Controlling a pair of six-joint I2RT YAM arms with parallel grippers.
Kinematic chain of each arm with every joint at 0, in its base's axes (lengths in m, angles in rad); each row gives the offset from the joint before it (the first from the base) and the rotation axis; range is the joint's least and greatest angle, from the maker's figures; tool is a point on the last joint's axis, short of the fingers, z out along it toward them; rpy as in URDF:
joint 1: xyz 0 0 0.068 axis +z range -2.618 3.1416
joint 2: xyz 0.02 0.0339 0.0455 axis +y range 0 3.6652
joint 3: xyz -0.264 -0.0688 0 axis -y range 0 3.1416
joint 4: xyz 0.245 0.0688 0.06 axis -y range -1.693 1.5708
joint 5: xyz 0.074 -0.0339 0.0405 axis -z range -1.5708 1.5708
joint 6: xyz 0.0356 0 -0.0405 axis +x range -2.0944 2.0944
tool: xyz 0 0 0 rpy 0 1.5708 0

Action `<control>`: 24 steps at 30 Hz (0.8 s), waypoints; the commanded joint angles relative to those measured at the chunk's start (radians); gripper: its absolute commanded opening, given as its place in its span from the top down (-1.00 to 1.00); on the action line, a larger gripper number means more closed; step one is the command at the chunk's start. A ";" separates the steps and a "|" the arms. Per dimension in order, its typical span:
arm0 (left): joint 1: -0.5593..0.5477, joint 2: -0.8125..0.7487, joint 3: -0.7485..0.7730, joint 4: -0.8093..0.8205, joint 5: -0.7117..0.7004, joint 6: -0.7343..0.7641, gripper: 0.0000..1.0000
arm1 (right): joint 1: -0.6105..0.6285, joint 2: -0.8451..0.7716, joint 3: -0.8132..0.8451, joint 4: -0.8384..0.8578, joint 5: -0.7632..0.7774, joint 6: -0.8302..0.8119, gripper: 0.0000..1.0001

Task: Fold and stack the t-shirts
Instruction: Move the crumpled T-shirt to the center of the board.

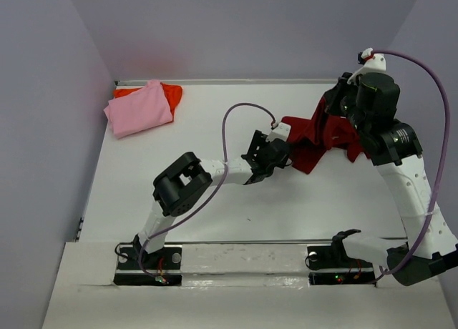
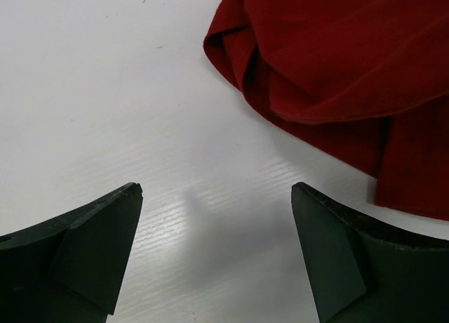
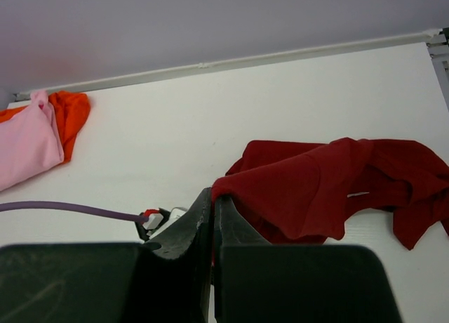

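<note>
Holding, right claw (image 3: 212, 201): I clamp an edge of the crimson t-shirt (image 3: 316, 189).
left claw (image 2: 216, 189): fingers wide apart, t-shirt just ahead-right.

No text, brand, number or sign can be read anywhere. A small white strip (image 3: 358, 194) is seen on the dark crimson t-shirt (image 3: 316, 189), but no writing can be made out on it.

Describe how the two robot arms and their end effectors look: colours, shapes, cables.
Both the left arm and the right arm have white links joined by bulky black joint housings. A thin purple cable loops alongside each. The left end effector and right end effector have matte black, wedge-shaped fingers.
</note>
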 commanded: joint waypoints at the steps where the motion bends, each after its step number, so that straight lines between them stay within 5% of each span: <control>1: 0.000 -0.090 -0.029 0.108 0.064 0.019 -0.96 | 0.006 -0.023 -0.008 0.035 -0.007 -0.016 1.00; 13: 0.070 -0.212 -0.209 0.248 0.493 0.019 -0.97 | 0.006 0.000 -0.014 0.041 -0.013 -0.010 1.00; 24: 0.112 -0.096 -0.161 0.326 0.538 0.057 -0.97 | 0.006 0.009 -0.026 0.047 -0.041 -0.007 1.00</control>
